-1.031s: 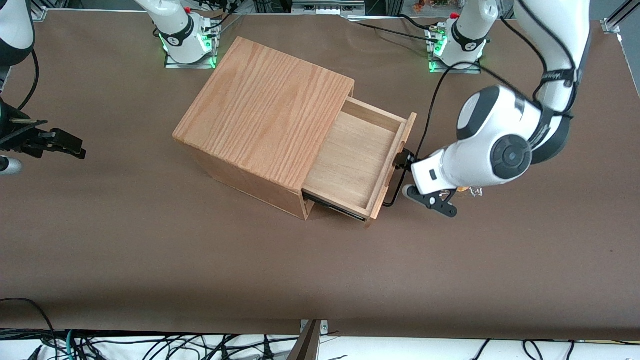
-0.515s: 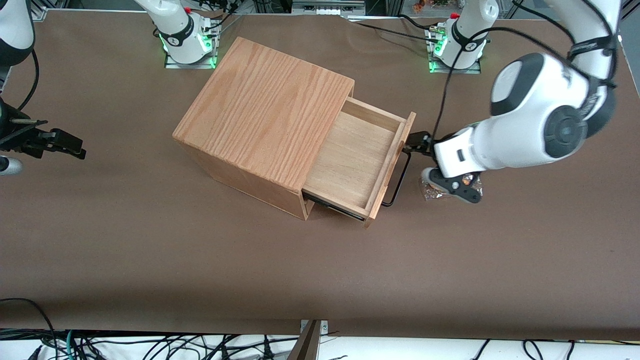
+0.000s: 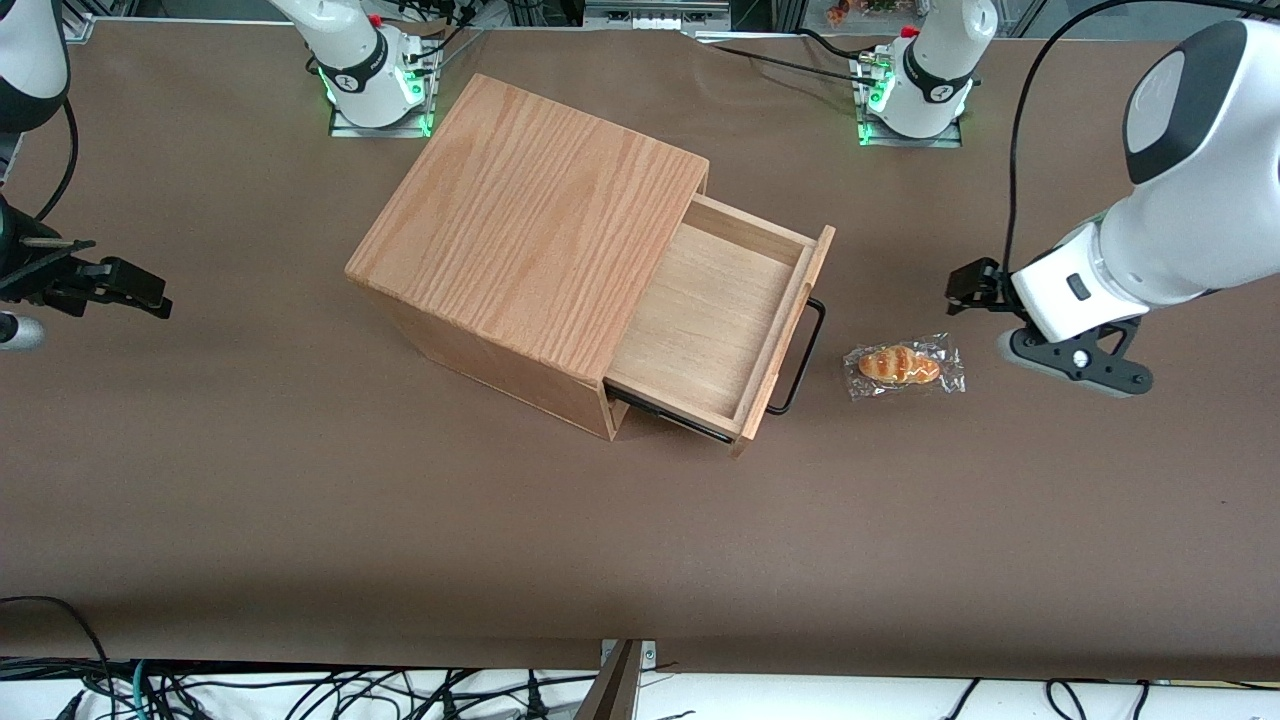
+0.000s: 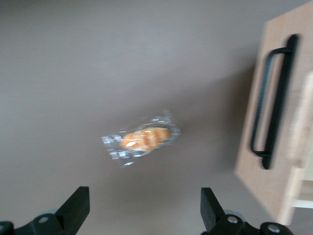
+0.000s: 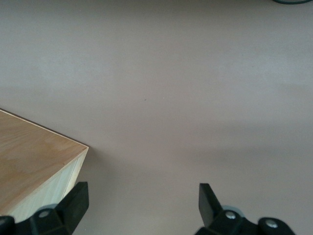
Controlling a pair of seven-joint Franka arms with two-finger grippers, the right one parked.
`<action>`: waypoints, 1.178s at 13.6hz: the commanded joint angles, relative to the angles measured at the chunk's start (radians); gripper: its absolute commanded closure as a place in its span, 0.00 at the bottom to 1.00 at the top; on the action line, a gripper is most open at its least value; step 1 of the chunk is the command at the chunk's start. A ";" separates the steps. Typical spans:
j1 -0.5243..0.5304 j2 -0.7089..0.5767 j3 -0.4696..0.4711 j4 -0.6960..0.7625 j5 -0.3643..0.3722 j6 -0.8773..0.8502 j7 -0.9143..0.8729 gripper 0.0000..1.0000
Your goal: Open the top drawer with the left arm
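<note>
The top drawer sits pulled out of the wooden box, handle free. The left arm's end effector hangs well apart from it, fingers spread wide and empty, above a wrapped bread roll on the table.

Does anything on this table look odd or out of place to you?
Only the small wrapped bread roll lying loose on the brown table, between the drawer's black handle and the open claw. The top drawer is pulled out and empty. Nothing looks spilled or broken.
</note>
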 commanded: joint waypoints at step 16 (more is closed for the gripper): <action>-0.016 -0.310 0.171 -0.397 -0.078 0.191 -0.091 0.00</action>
